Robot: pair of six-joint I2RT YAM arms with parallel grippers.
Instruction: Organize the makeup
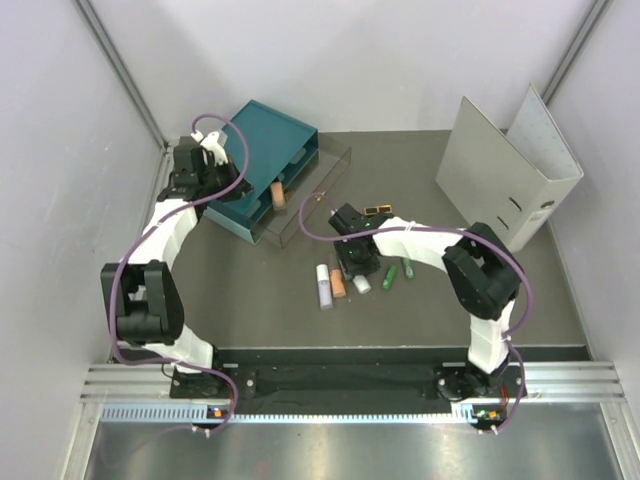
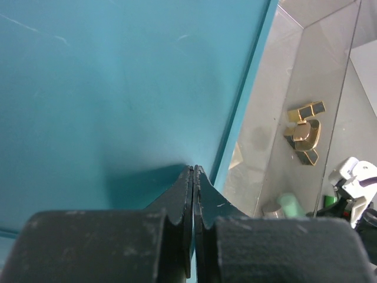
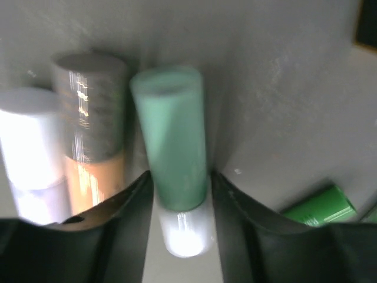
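A pale green tube (image 3: pixel 171 135) with a silver end lies on the grey table. My right gripper (image 3: pixel 179 175) is open and straddles it closely, a finger on each side. Beside it lie a peach-orange tube (image 3: pixel 91 177) with a grey cap and a white tube (image 3: pixel 29 135); a bright green tube (image 3: pixel 321 206) lies to the right. From above, the right gripper (image 1: pixel 358 262) is over this row of tubes (image 1: pixel 337 283), with two bright green tubes (image 1: pixel 398 272) beside it. A black-and-gold case (image 1: pixel 377 209) lies behind. My left gripper (image 2: pixel 193 171) is shut and empty over the teal drawer box (image 2: pixel 118 88).
The teal box (image 1: pixel 265 135) stands at the back left with a clear drawer (image 1: pixel 310 190) pulled out; an orange tube (image 1: pixel 277 193) lies in it. A large grey binder (image 1: pixel 510 170) stands at the back right. Grey walls close in on both sides.
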